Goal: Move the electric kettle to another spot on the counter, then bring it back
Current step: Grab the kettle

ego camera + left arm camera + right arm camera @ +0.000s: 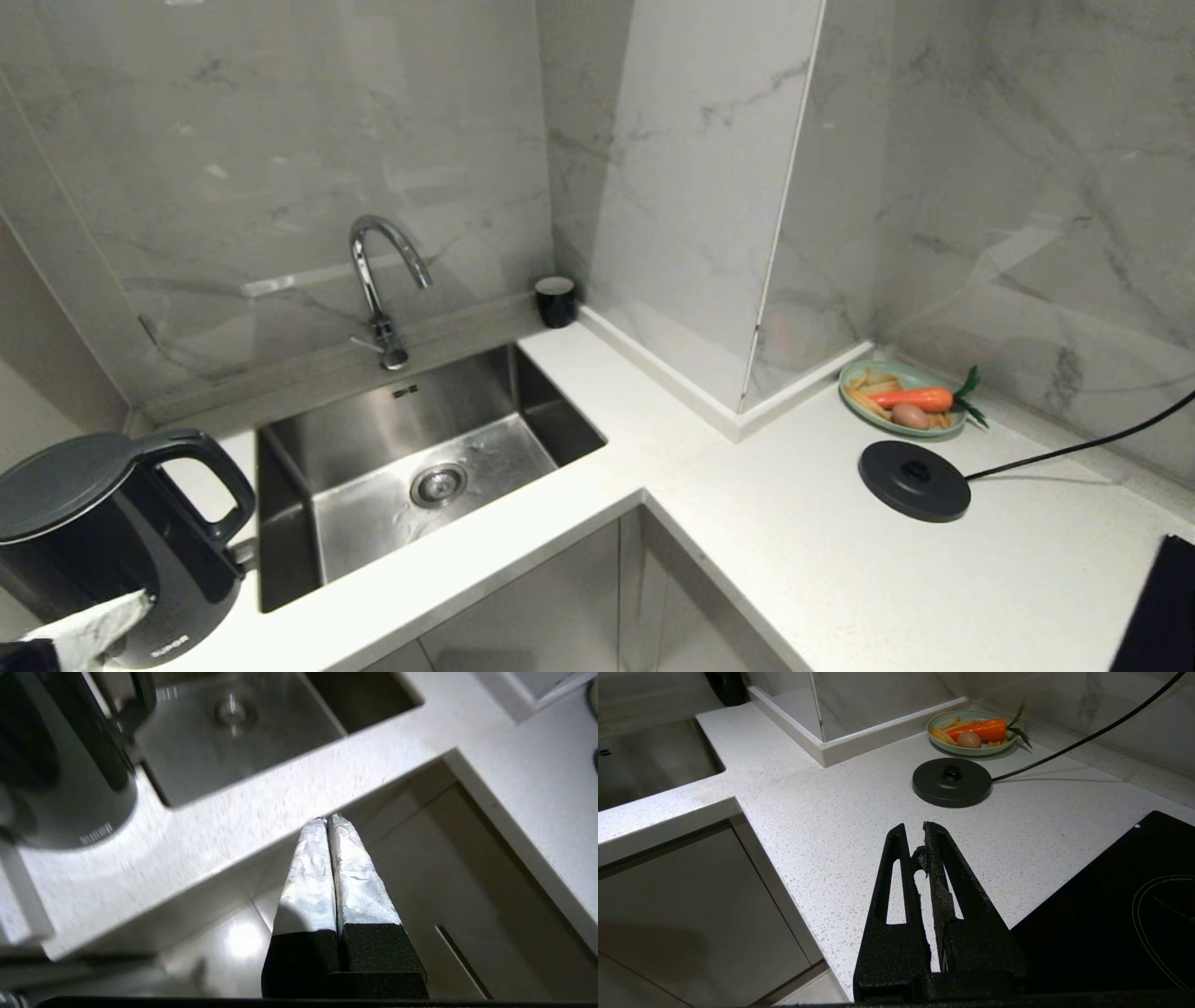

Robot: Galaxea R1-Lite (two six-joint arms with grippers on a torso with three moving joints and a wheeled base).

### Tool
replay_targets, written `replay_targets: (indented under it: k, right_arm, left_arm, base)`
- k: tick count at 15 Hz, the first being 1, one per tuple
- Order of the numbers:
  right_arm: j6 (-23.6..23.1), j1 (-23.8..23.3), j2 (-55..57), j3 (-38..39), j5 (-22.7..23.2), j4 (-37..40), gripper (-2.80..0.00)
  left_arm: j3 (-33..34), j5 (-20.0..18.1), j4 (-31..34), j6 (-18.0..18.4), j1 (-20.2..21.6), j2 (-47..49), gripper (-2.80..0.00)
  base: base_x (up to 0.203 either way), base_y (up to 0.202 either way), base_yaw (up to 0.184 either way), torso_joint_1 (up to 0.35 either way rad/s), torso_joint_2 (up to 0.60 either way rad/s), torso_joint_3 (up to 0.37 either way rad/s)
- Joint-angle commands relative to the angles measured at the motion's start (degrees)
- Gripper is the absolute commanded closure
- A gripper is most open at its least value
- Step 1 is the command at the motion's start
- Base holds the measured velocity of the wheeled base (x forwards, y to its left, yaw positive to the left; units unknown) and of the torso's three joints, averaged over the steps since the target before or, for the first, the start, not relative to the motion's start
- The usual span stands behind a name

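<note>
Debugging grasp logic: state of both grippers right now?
Left gripper: shut, holding nothing, near the electric kettle.
Right gripper: shut, empty, above the counter.

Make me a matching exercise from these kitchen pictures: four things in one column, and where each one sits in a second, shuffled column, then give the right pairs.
Things:
1. electric kettle
2. small black cup
3. round black base disc
4. green plate of food

Places:
A. in the corner against the marble wall, beyond the base disc
B. on the counter to the left of the sink
C. at the back of the counter, to the right of the faucet
D. on the right stretch of counter, with a cord leading off to the right

Pairs: 1-B, 2-C, 3-D, 4-A
</note>
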Motion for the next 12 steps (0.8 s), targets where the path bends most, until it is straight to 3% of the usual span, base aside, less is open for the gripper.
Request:
replay_targets:
  k: [1, 3, 5, 8, 11, 12]
  right_arm:
    - [0.0, 0.0, 0.0, 0.0, 0.0, 0.0, 0.00]
    - [0.0, 0.0, 0.0, 0.0, 0.0, 0.0, 0.00]
    - [0.0, 0.0, 0.0, 0.0, 0.0, 0.0, 0.00]
    - [0.0, 0.0, 0.0, 0.0, 0.0, 0.0, 0.00]
    - [0.0, 0.0, 0.0, 0.0, 0.0, 0.0, 0.00]
    - [0.0, 0.0, 0.0, 0.0, 0.0, 0.0, 0.00]
  left_arm:
    - [0.1, 0.4, 0.1, -2.4, -0.1, 12.7, 0.00]
    - [1.5, 2.9, -0.3, -5.7, -0.3, 18.4, 0.00]
    - [4.0, 4.6, -6.5, -8.9, -0.4, 22.0, 0.00]
    - [7.9, 8.0, -21.3, -9.5, -0.5, 31.3, 0.00]
    - [11.9, 15.5, -40.5, -9.9, -3.4, 44.7, 0.00]
    - [13.6, 18.8, -49.9, -9.9, -5.2, 48.8, 0.00]
  base:
    - [0.000, 0.000, 0.000, 0.000, 0.00, 0.000]
    - [0.000, 0.000, 0.000, 0.000, 0.00, 0.000]
    - [0.000, 0.000, 0.000, 0.000, 0.00, 0.000]
    - [0.000, 0.000, 0.000, 0.000, 0.00, 0.000]
    - [0.000, 0.000, 0.000, 0.000, 0.00, 0.000]
    - [0.000, 0.000, 0.000, 0.000, 0.00, 0.000]
